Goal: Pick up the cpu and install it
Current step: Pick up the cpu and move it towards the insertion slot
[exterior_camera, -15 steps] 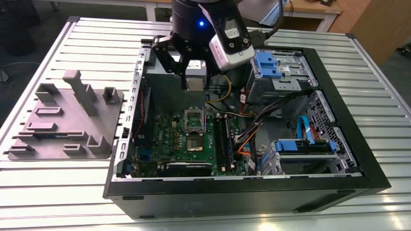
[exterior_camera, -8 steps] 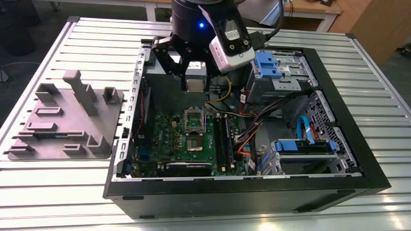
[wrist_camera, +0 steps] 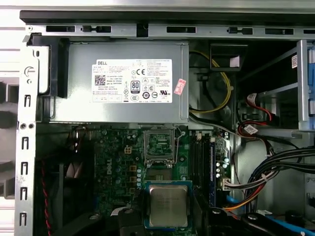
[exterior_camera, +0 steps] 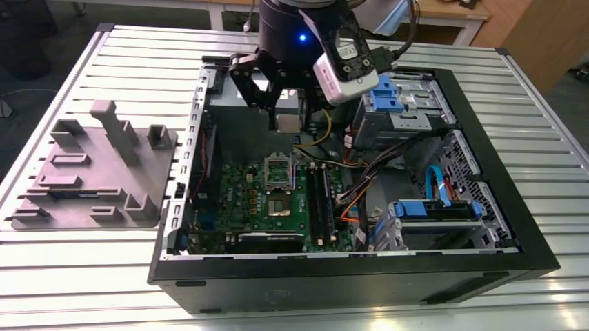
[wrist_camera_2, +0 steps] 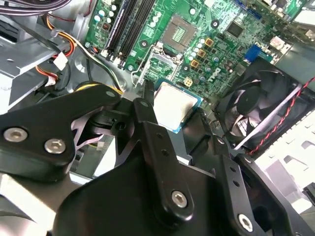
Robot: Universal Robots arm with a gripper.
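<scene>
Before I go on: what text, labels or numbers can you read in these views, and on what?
White label on the grey power supply: logos and fine print, too small to quote reliably.
Pink sticker beside that label: blurred.
Top of the cpu: faint marks, unreadable.
Green board: tiny white print, unreadable.

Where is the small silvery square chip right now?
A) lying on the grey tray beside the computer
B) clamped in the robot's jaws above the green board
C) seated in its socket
B: the cpu sits between the jaws of the gripper, above the green board and apart from the socket.
</scene>
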